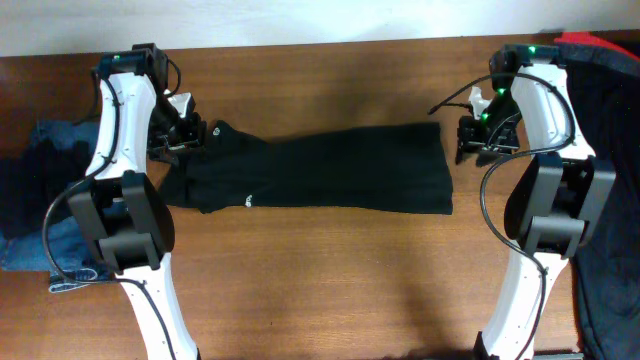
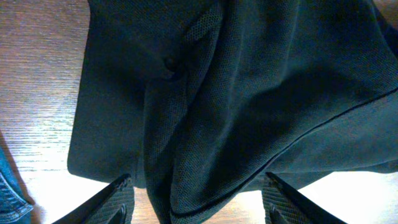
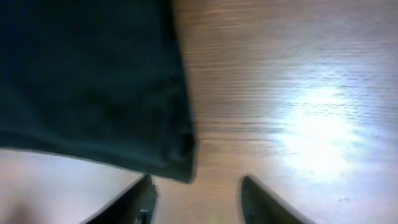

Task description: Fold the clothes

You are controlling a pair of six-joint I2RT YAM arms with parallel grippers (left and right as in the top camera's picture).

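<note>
A wide black garment (image 1: 320, 170) with a small white logo lies flat across the table's middle. My left gripper (image 1: 190, 135) is at its upper left end; in the left wrist view its fingers (image 2: 199, 202) are open, with bunched black fabric (image 2: 236, 106) between and ahead of them. My right gripper (image 1: 470, 140) is just off the garment's upper right corner; in the right wrist view its fingers (image 3: 196, 202) are open above bare wood, the cloth's corner (image 3: 177, 152) just ahead. Folded blue denim jeans (image 1: 45, 240) lie at the left edge.
Dark clothing with a red piece (image 1: 605, 150) is heaped at the right edge behind my right arm. More dark fabric (image 1: 20, 180) lies on the jeans. A blue denim edge (image 2: 9, 193) shows in the left wrist view. The wooden table (image 1: 330, 280) carries everything.
</note>
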